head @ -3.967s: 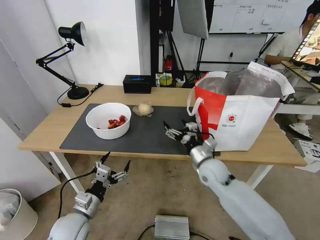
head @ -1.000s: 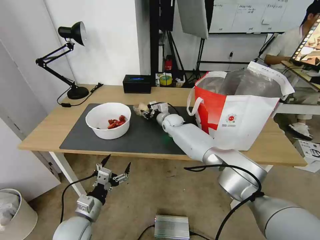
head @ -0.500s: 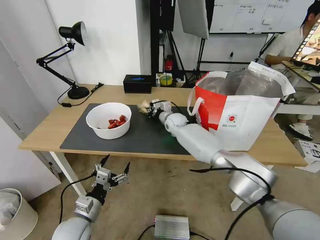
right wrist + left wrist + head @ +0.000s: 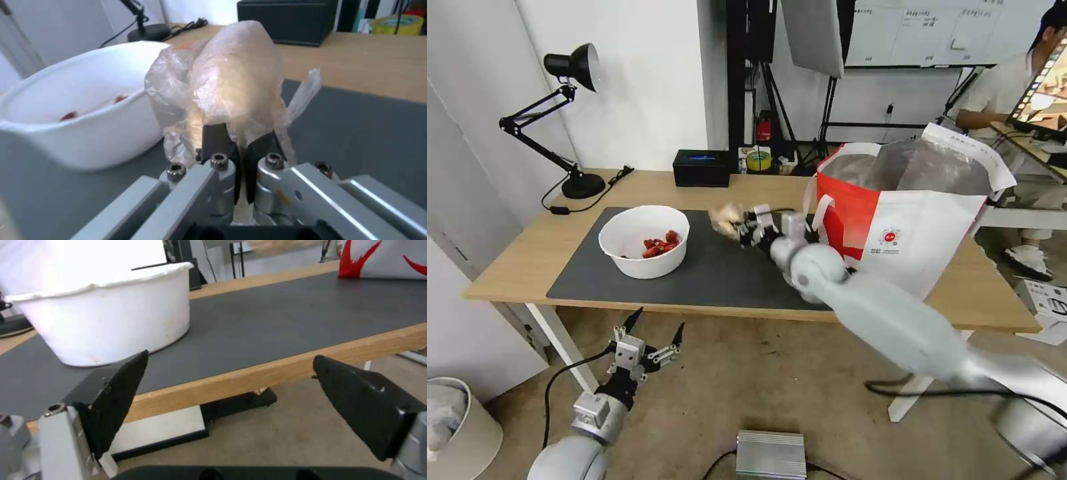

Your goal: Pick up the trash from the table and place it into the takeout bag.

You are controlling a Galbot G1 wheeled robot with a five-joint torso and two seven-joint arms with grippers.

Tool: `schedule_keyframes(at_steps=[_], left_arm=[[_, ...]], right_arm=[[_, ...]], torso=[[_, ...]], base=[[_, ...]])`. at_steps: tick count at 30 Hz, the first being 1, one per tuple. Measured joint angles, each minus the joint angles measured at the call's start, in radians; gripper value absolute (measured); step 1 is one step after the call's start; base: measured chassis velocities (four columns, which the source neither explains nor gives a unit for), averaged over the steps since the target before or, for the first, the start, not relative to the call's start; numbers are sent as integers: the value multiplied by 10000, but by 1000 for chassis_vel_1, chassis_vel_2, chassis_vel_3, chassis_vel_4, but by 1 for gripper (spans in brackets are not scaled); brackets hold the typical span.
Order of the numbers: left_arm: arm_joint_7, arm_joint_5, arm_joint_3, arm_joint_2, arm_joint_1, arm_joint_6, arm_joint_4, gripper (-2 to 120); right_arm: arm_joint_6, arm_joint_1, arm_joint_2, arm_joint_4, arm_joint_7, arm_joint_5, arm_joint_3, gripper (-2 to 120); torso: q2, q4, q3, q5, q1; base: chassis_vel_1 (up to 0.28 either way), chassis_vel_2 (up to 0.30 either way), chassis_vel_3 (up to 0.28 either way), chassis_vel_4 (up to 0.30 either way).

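Note:
My right gripper (image 4: 742, 228) is shut on the beige ball in clear wrap (image 4: 726, 216), holding it above the dark grey mat (image 4: 720, 267) of the table (image 4: 527, 253), just left of the takeout bag (image 4: 907, 220). In the right wrist view the wrapped ball (image 4: 231, 80) bulges over the closed fingers (image 4: 218, 140). The white bowl with red scraps (image 4: 644, 240) stands on the mat's left half. My left gripper (image 4: 647, 340) is held open in front of the table's front edge; its wrist view shows the bowl (image 4: 106, 316) and the wide-apart fingers (image 4: 120, 396).
A black desk lamp (image 4: 570, 127) stands at the table's back left and a black box (image 4: 701, 167) at the back middle. A white bin (image 4: 460, 427) sits on the floor at the left, a metal box (image 4: 771, 455) on the floor near me.
My right gripper closed on the wrapped ball, lifted it off the mat and has drawn back toward the bag. The left arm stays in front of the table.

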Motion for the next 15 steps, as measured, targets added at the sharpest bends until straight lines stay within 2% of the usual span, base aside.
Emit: schedule_keyframes(at_steps=[1, 4, 5, 8, 9, 12, 13, 15], left_arm=[[0, 0, 0, 0, 0, 0, 0, 100], [3, 48, 43, -14, 24, 1, -28, 100], [3, 48, 43, -14, 24, 1, -28, 100], [3, 98, 105, -40, 29, 7, -110, 100], [3, 98, 105, -40, 29, 7, -110, 100], [3, 107, 175, -59, -7, 10, -121, 100], [3, 107, 175, -59, -7, 10, -121, 100], [3, 126, 275, -127, -54, 11, -104, 100]], right_arm=[[0, 0, 0, 0, 0, 0, 0, 1], [-26, -1145, -1044, 1644, 106, -65, 978, 1], [-26, -1145, -1044, 1644, 106, -65, 978, 1], [-39, -2853, -2204, 3190, -168, -250, 2435, 1], [-39, -2853, -2204, 3190, -168, -250, 2435, 1], [-33, -3984, -3061, 4370, -481, -392, 3885, 1], [-33, -3984, -3061, 4370, -481, -392, 3885, 1], [27, -4383, -3540, 4991, -574, -397, 4857, 1]], torso=[[0, 0, 0, 0, 0], [0, 3, -2, -4, 0], [0, 3, -2, -4, 0], [1, -2, -2, -1, -1], [1, -2, -2, -1, -1], [1, -1, -2, -2, -1], [1, -1, -2, -2, -1], [2, 1, -2, -6, -2]], base=[[0, 0, 0, 0], [0, 0, 0, 0], [0, 0, 0, 0], [0, 0, 0, 0], [0, 0, 0, 0], [0, 0, 0, 0], [0, 0, 0, 0], [0, 0, 0, 0]])
